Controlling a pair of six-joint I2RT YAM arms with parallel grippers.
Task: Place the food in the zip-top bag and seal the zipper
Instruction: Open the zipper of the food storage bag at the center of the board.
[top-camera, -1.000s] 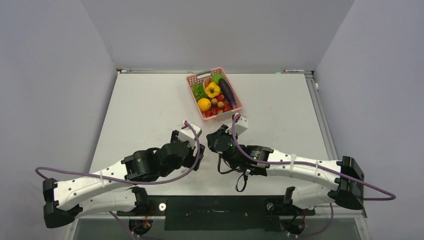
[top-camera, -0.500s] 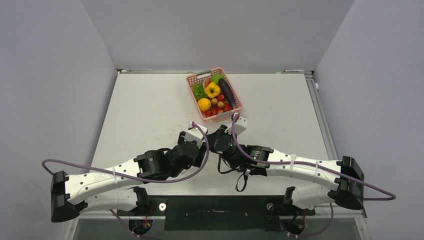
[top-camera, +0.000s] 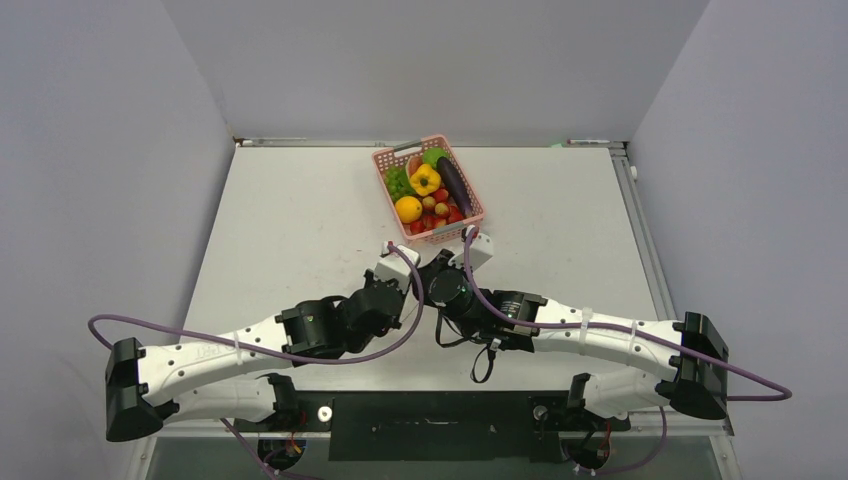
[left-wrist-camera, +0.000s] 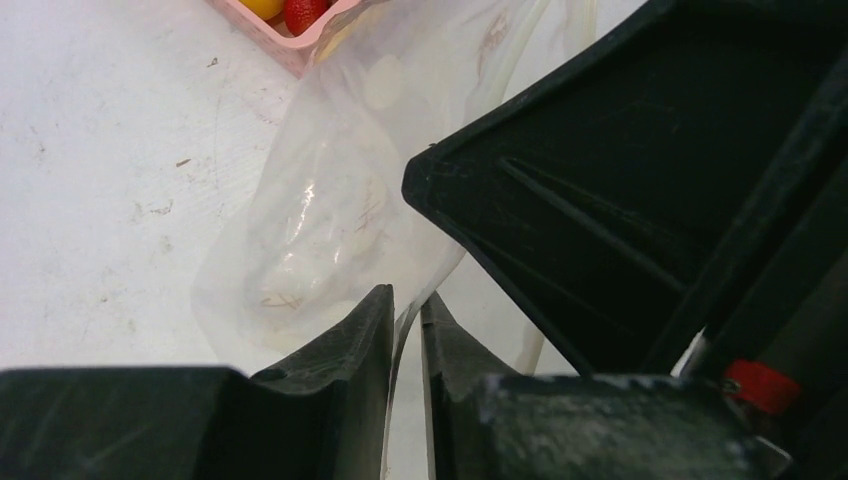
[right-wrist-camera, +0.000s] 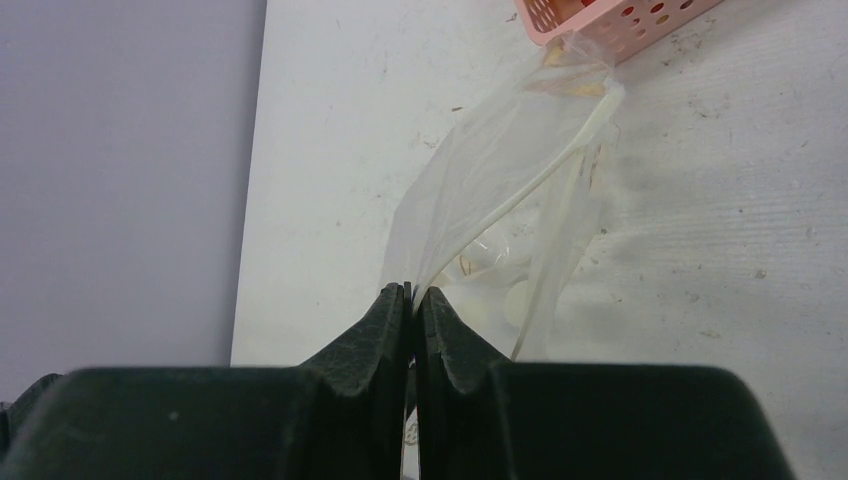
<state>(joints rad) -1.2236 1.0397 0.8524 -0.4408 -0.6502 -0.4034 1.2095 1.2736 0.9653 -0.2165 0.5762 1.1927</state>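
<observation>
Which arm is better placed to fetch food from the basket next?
Left, probably: the right gripper is clamped on the zip-top bag, while the left gripper has a gap around its edge.

I get bright, even overhead light on the matte white bench (top-camera: 290, 210), and the shadows under the arms are soft. In my wrist view the black left tool (left-wrist-camera: 406, 300) blurs up close, and the clear crinkly plastic bag (left-wrist-camera: 320, 220) shows mild glare.
</observation>
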